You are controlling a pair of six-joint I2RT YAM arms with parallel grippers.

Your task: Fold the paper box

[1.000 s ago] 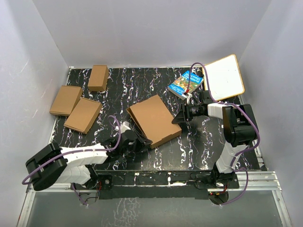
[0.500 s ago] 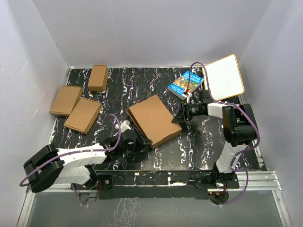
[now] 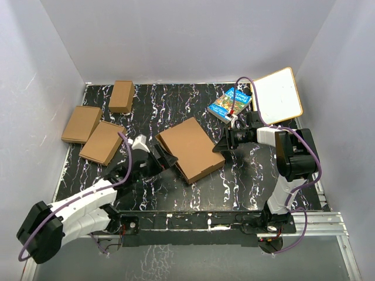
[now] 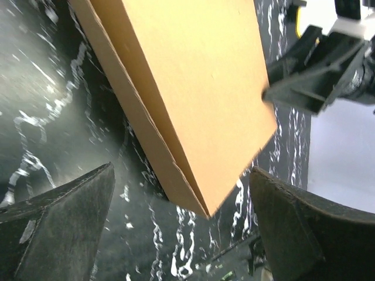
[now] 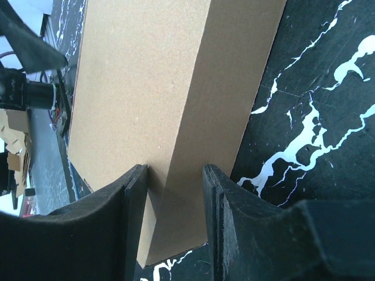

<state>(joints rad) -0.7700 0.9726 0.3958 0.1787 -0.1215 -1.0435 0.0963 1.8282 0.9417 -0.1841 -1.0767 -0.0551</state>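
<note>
The paper box (image 3: 190, 149) stands with its side walls up and its lid down but still gaping along the left side, in the middle of the black marbled table, turned at an angle. My right gripper (image 3: 221, 146) is shut on its right edge. In the right wrist view the two fingers (image 5: 135, 193) pinch the box's side wall (image 5: 146, 88), with my right gripper (image 5: 174, 172) around the cardboard. My left gripper (image 3: 164, 158) stands wide open just left of the box's near left side. In the left wrist view the box's corner (image 4: 193, 76) points down between the spread jaws of my left gripper (image 4: 180, 175), which touch nothing.
Three smaller brown boxes sit at the back left (image 3: 122, 96), (image 3: 81, 123), (image 3: 103, 142). A blue book (image 3: 229, 103) and a white board (image 3: 278, 95) lie at the back right, close behind the right arm. White walls enclose the table.
My left gripper has opened wide and drawn back to the left, away from the box's near corner. The right gripper and the box have stayed put.
</note>
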